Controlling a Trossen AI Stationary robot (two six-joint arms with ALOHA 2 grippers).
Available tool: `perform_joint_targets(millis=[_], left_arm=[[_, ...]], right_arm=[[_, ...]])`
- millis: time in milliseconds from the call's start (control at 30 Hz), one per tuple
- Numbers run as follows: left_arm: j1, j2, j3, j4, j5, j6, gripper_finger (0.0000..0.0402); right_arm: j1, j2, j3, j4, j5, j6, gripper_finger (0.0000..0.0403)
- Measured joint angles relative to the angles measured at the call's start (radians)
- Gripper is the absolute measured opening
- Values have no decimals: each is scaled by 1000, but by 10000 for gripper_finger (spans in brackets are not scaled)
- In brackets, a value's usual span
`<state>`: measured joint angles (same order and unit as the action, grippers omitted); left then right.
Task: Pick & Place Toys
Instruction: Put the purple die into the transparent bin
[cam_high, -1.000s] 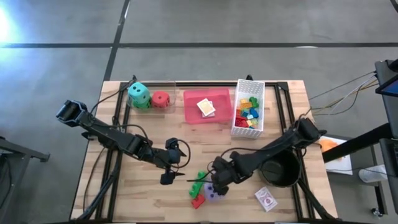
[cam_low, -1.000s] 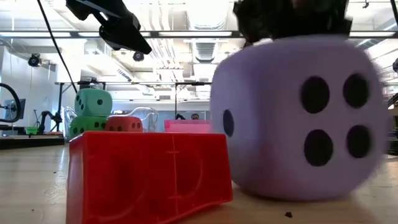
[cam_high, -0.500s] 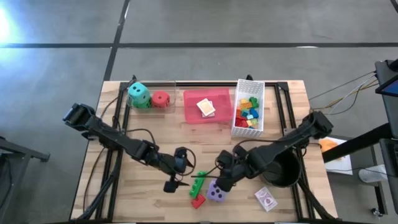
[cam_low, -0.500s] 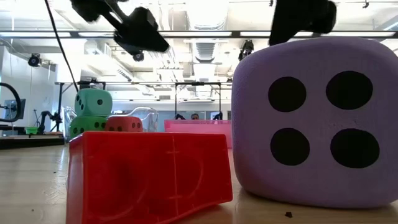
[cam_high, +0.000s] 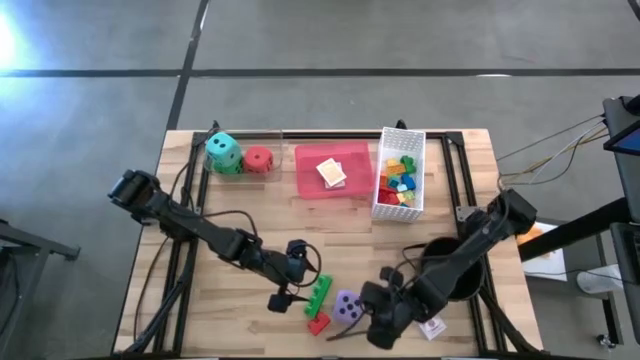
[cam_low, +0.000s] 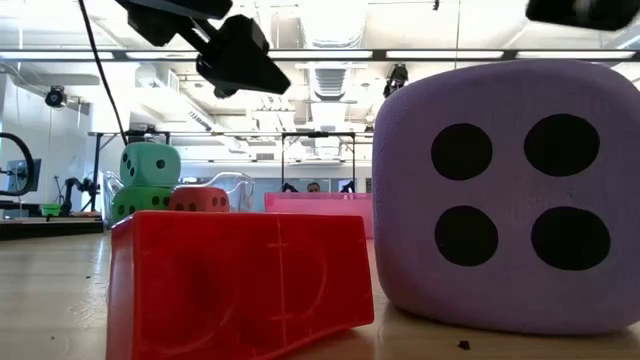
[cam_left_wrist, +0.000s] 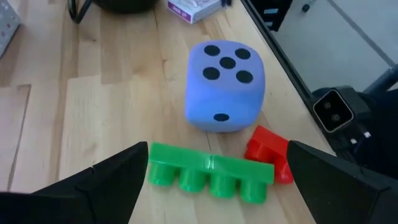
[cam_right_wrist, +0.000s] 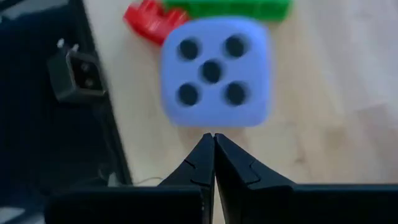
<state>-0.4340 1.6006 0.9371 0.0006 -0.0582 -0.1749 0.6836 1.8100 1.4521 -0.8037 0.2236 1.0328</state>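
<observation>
A purple die (cam_high: 348, 306) sits flat on the table near its front edge, with a green brick (cam_high: 320, 293) and a red brick (cam_high: 318, 323) lying just to its left. My left gripper (cam_high: 296, 278) hangs open above the table. Its fingers are above and to the left of the green brick (cam_left_wrist: 211, 171) without touching it. My right gripper (cam_high: 372, 320) is shut and hovers just right of and nearer than the purple die (cam_right_wrist: 214, 71), touching nothing. The teal die (cam_high: 223, 150), a green die (cam_low: 135, 200) under it and the red die (cam_high: 258, 158) rest at the far left.
A white basket (cam_high: 388, 205) of bricks and a pink tray (cam_high: 305, 175) with a card pack (cam_high: 332, 173) stand at the back. A black pot (cam_high: 455, 275) is at the right. Another card pack (cam_high: 433, 326) lies beside my right gripper.
My right gripper, shut throughout, has risen off the purple die and drawn back toward the table's near right. The die, tilted under it before, has settled flat. My left gripper has moved right and down toward the green brick, staying open.
</observation>
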Motion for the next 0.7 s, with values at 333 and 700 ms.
perform_joint_targets(millis=[333, 700], left_arm=[[-7, -14, -12, -57, 0, -2, 385], [-12, -15, -14, -73, 0, -8, 385]], right_arm=[[27, 108, 0, 116, -61, -47, 8], [-1, 201, 0, 173, -105, -141, 8]])
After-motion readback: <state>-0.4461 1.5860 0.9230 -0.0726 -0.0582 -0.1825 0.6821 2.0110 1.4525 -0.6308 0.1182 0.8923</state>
